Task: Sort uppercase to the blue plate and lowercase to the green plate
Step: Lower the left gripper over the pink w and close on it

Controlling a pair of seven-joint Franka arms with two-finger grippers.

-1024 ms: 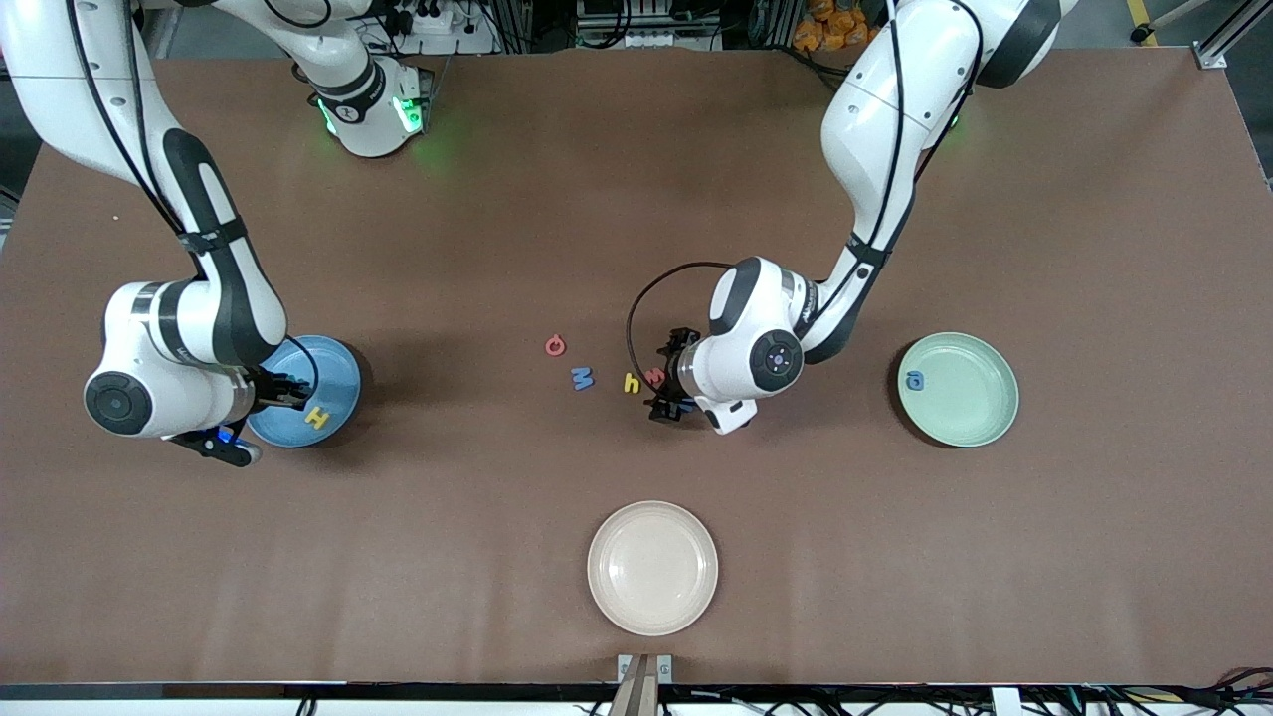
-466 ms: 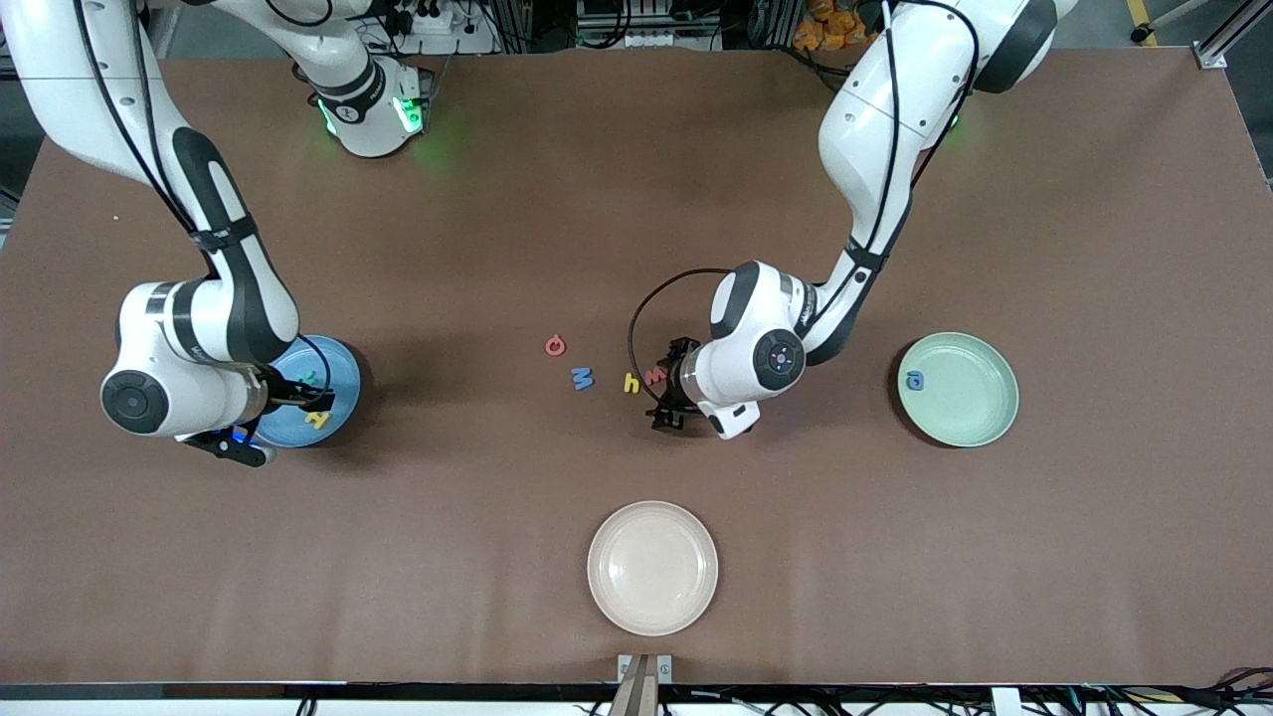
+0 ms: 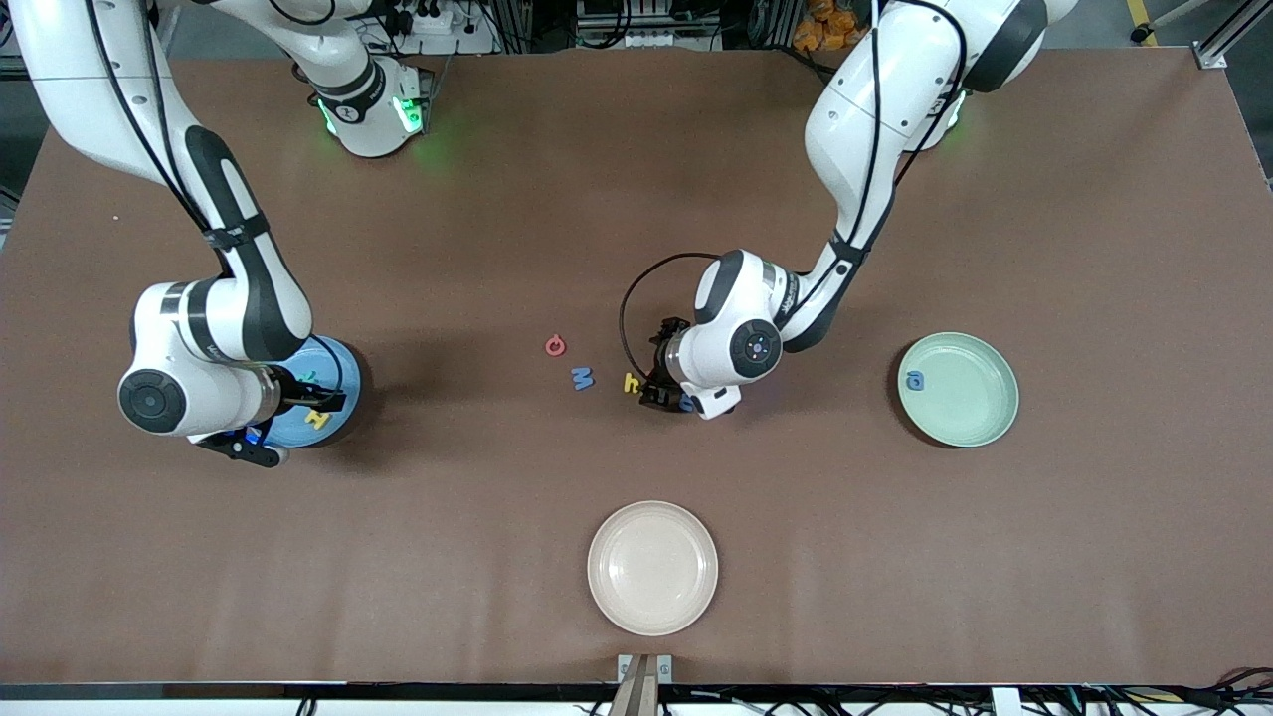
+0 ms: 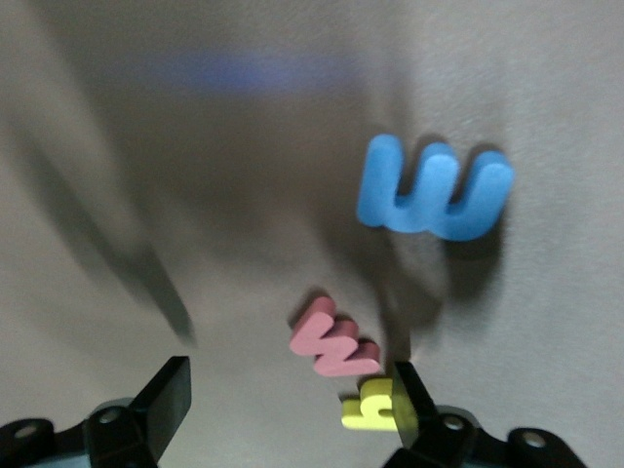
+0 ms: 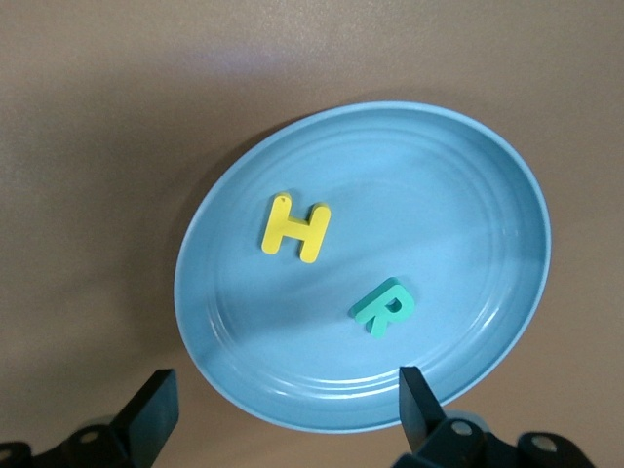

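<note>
Left hand [image 4: 283,414] spread, low over red w [image 4: 332,341]: light soft foam, pinch flat sides. Right hand [image 5: 283,414] spread over blue plate [image 5: 487,185], empty.

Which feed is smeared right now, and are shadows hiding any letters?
Left wrist view is motion-blurred, though the red w, yellow h and blue m stay readable, their shadows hiding nothing. Right wrist view is sharp on the blue plate.

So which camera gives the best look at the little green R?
The right wrist view. It looks straight down on the green R, lying flat in the blue plate beside the yellow H, nothing covering it. In the front view the right arm hides part of that plate. The left wrist view shows other letters only.
</note>
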